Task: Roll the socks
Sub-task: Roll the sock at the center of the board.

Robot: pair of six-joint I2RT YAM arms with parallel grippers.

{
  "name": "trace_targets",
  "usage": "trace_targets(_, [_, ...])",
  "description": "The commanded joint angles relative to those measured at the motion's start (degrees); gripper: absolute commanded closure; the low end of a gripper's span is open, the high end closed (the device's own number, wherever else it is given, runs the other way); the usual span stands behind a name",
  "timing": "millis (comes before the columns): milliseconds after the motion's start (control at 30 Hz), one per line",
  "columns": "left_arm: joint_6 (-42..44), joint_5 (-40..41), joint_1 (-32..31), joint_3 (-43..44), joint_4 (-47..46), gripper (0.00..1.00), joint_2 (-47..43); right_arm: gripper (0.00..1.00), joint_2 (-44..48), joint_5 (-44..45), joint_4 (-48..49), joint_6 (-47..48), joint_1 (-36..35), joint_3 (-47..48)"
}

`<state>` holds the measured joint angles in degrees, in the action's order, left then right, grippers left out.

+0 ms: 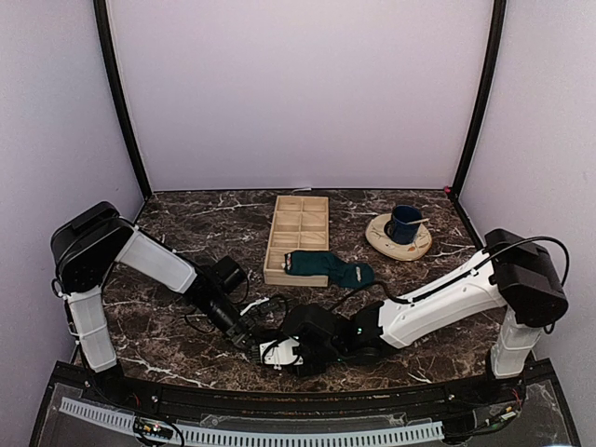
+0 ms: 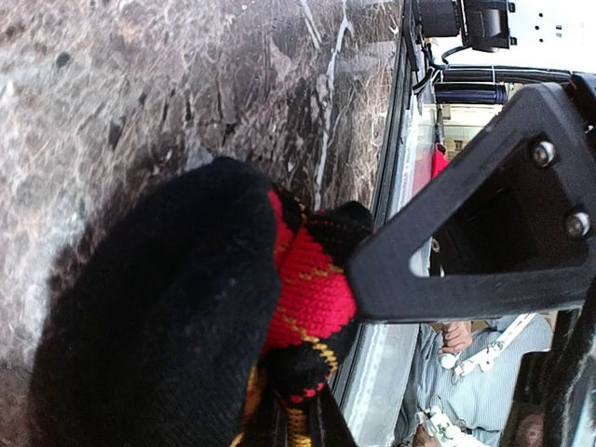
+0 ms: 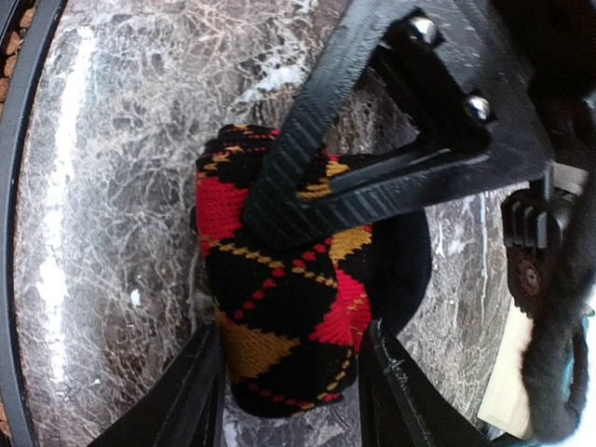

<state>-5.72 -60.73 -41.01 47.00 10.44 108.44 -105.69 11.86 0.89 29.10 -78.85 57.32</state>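
Teal sock (image 1: pixel 331 268) over tray (image 1: pixel 293 237) corner; argyle sock (image 3: pixel 289 307) tight in left gripper (image 2: pixel 349 279), between right gripper's open fingers.

Soft even light, tabletop (image 3: pixel 51 242) glare, blurry close-ups

The argyle sock (image 3: pixel 279 317) is all but hidden in the top view, buried under the left pincer (image 1: pixel 265 345) and right pincer (image 1: pixel 284 353) where they meet; their fingertips cannot be made out there. In the left wrist view its black part is a blurred mass running off the bottom edge. In the right wrist view the teal sock (image 3: pixel 549 410) is a sliver cut by the corner. What the mug (image 1: pixel 404 223) holds is too small to tell.
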Motion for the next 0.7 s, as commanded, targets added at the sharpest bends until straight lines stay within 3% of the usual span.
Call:
trace_targets(0, [2.18, 4.38, 0.41, -0.18, 5.10, 1.00, 1.90, 0.56, -1.96, -1.46, -1.07, 0.66, -0.64, 1.82])
trace_targets(267, [3.55, 3.93, 0.76, 0.73, 6.77, 1.00, 2.46, 0.65, -2.86, -2.61, -1.36, -0.36, 0.48, 1.00])
trace_targets(600, [3.03, 5.63, 1.01, 1.01, 7.17, 1.00, 1.42, 0.91, -3.24, -7.72, -4.54, -2.60, 3.48, 1.42])
trace_targets(667, [2.22, 7.13, 1.02, 0.88, 6.93, 0.90, 0.20, 0.93, -3.26, -8.90, -5.06, -3.22, 3.90, 1.45])
